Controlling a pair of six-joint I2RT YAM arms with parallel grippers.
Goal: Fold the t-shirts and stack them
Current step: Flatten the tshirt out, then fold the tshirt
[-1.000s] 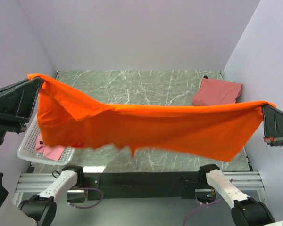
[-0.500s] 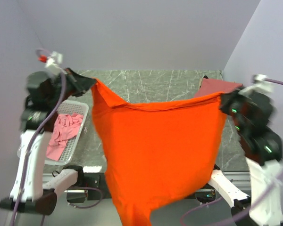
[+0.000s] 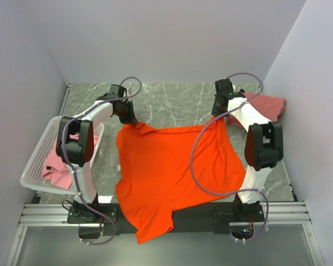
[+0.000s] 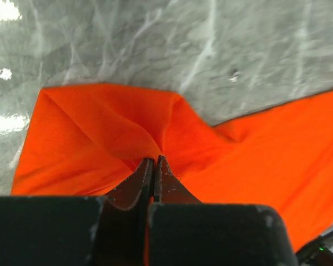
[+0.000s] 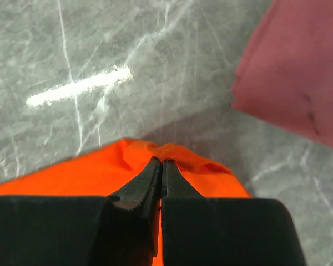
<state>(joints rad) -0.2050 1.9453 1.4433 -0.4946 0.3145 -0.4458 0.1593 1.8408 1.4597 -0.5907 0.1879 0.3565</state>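
Note:
The bright orange t-shirt (image 3: pixel 172 166) lies spread across the marble table, its lower part hanging over the near edge. My left gripper (image 3: pixel 127 119) is shut on the shirt's far left corner (image 4: pixel 155 138), and my right gripper (image 3: pixel 221 116) is shut on its far right corner (image 5: pixel 166 152). Both pinch a small bunch of orange cloth just above the table. A folded salmon-pink t-shirt (image 3: pixel 263 107) rests at the far right, also showing as a salmon-pink slab (image 5: pixel 297 72) in the right wrist view. A lighter pink t-shirt (image 3: pixel 58 169) lies crumpled in the basket.
A white perforated basket (image 3: pixel 36 166) sits at the table's left edge. Purple-grey walls close in the table on the left, back and right. Light purple cables loop from both arms over the shirt (image 3: pixel 197 160).
The orange shirt was held stretched high in the air a second ago. Both arms swung it forward and down, and it now lies flat on the table with both corners still pinched.

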